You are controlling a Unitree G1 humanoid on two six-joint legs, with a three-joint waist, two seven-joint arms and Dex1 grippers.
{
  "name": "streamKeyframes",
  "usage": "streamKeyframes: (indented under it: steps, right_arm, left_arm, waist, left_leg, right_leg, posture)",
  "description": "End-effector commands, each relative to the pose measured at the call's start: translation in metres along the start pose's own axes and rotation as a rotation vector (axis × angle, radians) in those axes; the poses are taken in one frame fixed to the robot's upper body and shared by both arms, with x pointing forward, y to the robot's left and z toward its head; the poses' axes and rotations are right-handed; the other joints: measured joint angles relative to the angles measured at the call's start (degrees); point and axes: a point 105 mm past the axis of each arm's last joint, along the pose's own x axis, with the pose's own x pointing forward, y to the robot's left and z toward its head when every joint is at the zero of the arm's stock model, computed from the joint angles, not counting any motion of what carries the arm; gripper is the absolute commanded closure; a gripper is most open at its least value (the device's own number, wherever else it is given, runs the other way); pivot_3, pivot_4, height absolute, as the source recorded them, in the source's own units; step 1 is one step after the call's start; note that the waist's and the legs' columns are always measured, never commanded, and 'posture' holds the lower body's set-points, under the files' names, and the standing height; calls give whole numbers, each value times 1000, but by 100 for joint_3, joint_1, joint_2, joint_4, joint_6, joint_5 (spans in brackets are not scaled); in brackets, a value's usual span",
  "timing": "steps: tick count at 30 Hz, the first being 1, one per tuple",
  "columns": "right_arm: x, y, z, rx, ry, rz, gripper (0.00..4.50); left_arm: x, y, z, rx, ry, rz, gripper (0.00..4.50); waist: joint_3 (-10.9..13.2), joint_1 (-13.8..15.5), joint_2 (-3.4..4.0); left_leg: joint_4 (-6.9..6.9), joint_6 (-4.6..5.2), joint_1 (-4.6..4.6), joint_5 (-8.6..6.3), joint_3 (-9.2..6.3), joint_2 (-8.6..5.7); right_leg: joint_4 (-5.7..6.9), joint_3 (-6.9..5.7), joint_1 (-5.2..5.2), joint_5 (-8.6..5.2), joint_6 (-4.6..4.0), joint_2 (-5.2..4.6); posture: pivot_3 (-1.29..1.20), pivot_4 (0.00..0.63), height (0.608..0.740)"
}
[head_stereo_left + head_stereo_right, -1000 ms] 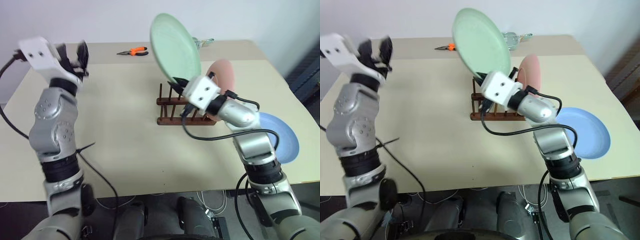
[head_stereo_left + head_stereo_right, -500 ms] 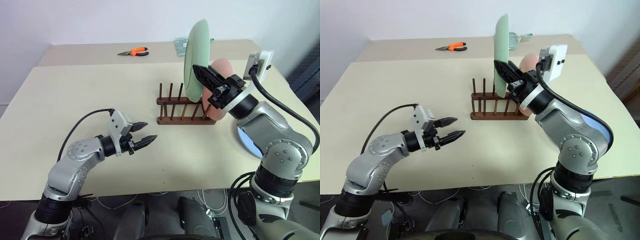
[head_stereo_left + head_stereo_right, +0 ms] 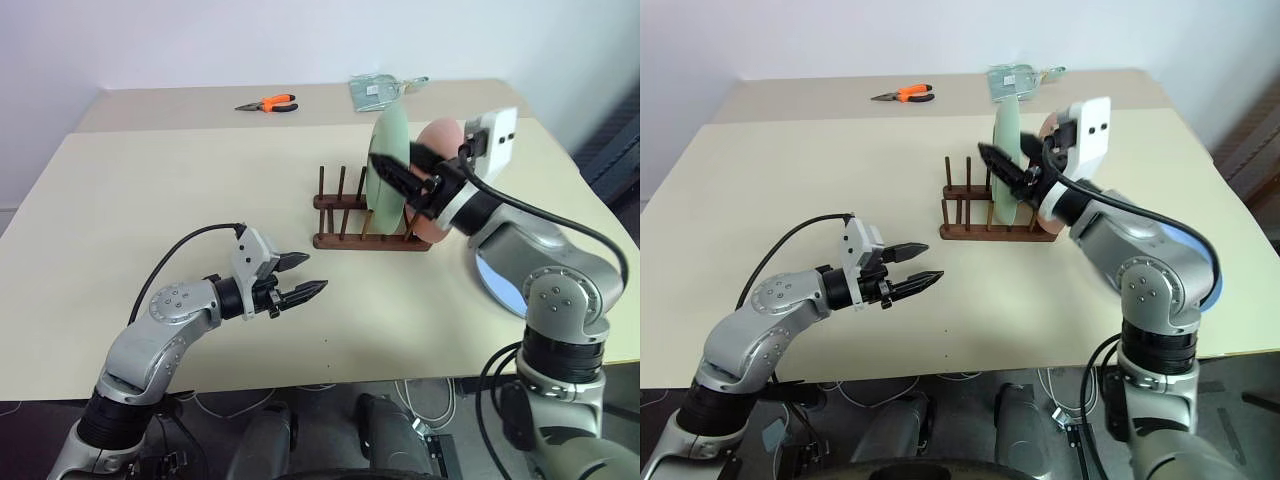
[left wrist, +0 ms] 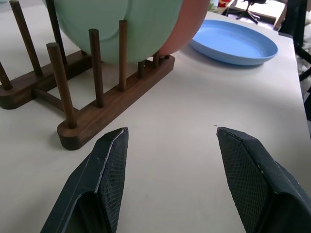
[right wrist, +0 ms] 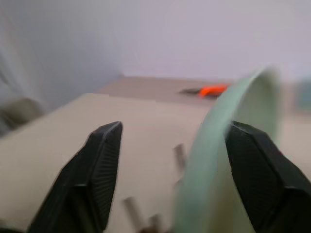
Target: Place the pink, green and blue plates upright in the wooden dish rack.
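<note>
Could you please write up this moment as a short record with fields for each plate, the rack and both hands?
green plate: upright in the wooden dish rack, between pegs
pink plate: upright in the rack, just to the right of the green one
blue plate: flat on the table, beside the rack, not yet racked
right hand: open, fingers either side of the green plate's rim
left hand: open, empty, low over the table, pointing toward the rack
</note>
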Motion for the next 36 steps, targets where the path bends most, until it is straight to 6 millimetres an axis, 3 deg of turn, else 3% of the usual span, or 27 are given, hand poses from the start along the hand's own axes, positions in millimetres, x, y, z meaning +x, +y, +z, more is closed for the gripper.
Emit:
streamKeyframes:
  steps: [1, 4, 6, 7, 9, 11, 14, 17, 19, 22, 26, 29, 36]
  right_arm:
    - [-12, -6, 46, -237, -153, 3, 1477]
    - [-33, -28, 70, -215, -208, -16, 1477]
    - [-56, -59, 78, -197, -215, -118, 916]
    - [-71, -76, 73, -200, -165, -183, 589]
    - [-96, -94, 44, -242, 23, -254, 50]
    - [-115, -99, 6, -296, 243, -262, 50]
    - [-137, -89, -50, -300, 483, -224, 50]
    - [-148, -78, -85, -307, 603, -194, 50]
    - [-156, -81, -112, -331, 709, -227, 50]
    - [-164, -87, -138, -336, 808, -278, 875]
    - [-163, -93, -146, -322, 832, -313, 2871]
    - [-158, -102, -138, -366, 806, -344, 4414]
    - [-118, -136, -53, -603, 425, -564, 4474]
  left_arm:
    - [2, -6, 7, 42, -14, -19, 1532]
    - [4, -6, 5, 50, -5, -25, 1532]
    - [5, -6, 4, 53, -1, -31, 1532]
    - [6, -6, 3, 52, 2, -38, 1532]
    - [8, -7, 2, 54, 8, -58, 1532]
    - [10, -8, 2, 57, 10, -76, 1532]
    - [14, -9, 4, 69, 10, -100, 1532]
    - [17, -9, 6, 72, 5, -107, 1532]
    - [18, -10, 7, 75, 1, -115, 1532]
    - [17, -10, 8, 77, 0, -116, 1532]
    - [14, -8, 8, 85, 4, -99, 1532]
    - [12, -8, 7, 87, 9, -89, 1532]
    - [12, -10, 0, 76, 26, -84, 1532]
  waist:
    - [-1, -1, -1]
    - [-1, -1, -3]
    - [-1, 19, -4]
    - [-2, 59, -6]
    - [-4, 145, -8]
    - [-6, 152, -13]
    - [-7, 107, -2]
    - [-13, 55, 19]
    - [-14, 29, 20]
    - [-14, 21, 19]
    - [-14, 27, 18]
    - [-18, 27, 12]
    - [-10, 5, 21]
  left_leg:
    - [0, 0, 0, 0, 1, 0]
    - [-1, 0, 0, 0, 1, 1]
    - [0, 1, 1, 0, 0, 2]
    - [2, 1, 0, -1, -1, 1]
    - [6, 8, 5, -4, 0, 0]
    - [6, 14, 5, -8, -2, -1]
    - [8, 17, 10, -10, 13, -1]
    - [7, 17, 12, -10, 28, 2]
    - [8, 17, 11, -10, 29, 3]
    - [11, 17, 20, -10, 25, 2]
    - [13, 17, 14, -10, 22, -1]
    - [15, 17, 15, -10, 21, -2]
    - [16, 17, 15, -10, 21, -2]
  right_leg:
    - [-1, 0, 1, 0, 2, 0]
    - [-4, 0, 3, 1, 4, 0]
    - [-5, 0, 7, 0, 1, 0]
    - [-7, 0, 10, -2, -3, -2]
    - [-15, -2, 22, -5, -6, -2]
    - [-19, -6, 32, -12, 0, -4]
    - [-16, 0, 34, -14, 4, -12]
    - [-11, 14, 32, -26, 22, -12]
    - [-10, 13, 33, -26, 22, -12]
    - [-13, 11, 35, -27, 22, -12]
    - [-15, 12, 32, -23, 20, -16]
    - [-14, 11, 34, -25, 22, -16]
    - [-13, 10, 32, -24, 22, -16]
  posture:
    - [0, 150, 740]
    - [0, 150, 740]
    - [0, 150, 740]
    - [0, 150, 740]
    - [0, 150, 740]
    - [0, 150, 740]
    - [0, 150, 740]
    - [0, 150, 740]
    - [0, 150, 740]
    - [0, 150, 740]
    - [0, 150, 740]
    - [0, 150, 740]
    - [0, 150, 740]
